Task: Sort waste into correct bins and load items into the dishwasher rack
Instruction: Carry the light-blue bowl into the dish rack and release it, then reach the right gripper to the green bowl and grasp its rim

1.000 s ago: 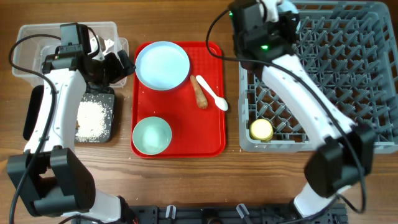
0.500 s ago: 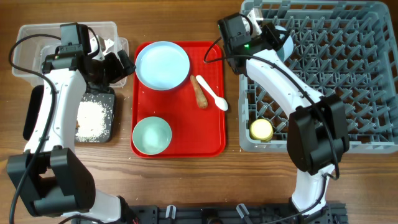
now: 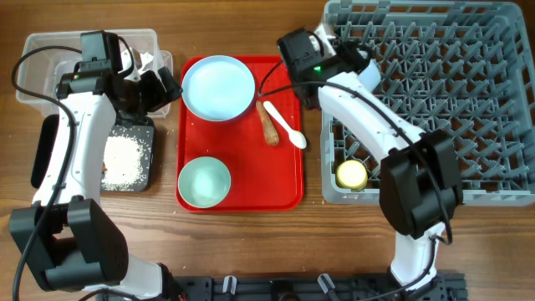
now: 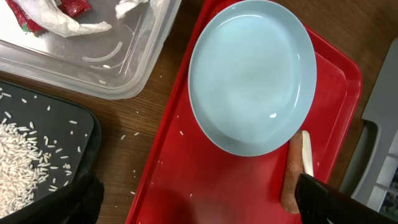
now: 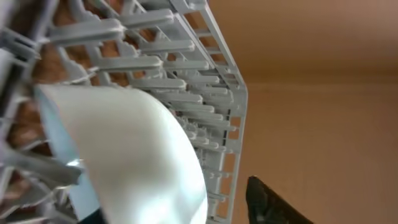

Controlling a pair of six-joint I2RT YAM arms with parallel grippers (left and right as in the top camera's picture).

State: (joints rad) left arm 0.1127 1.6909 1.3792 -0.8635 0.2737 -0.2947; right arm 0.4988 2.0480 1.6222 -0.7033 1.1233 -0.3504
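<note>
The wooden table [image 3: 251, 242] I work at carries four things directly. On my left, a clear tub [image 3: 38, 79] sits at the far edge, with a black tray [image 3: 127, 186] just in front of it, the two touching or nearly so. A red tray [image 3: 284, 167] lies in the middle. The grey rack [image 3: 468, 100] fills my right side, just beside the red tray. A few loose rice grains [image 4: 122, 136] lie on the bare wood between the tub and the red tray.

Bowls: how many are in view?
2. A pale green bowl sits on the red tray; a light blue bowl is in the grey rack, partly behind the right arm.
</note>
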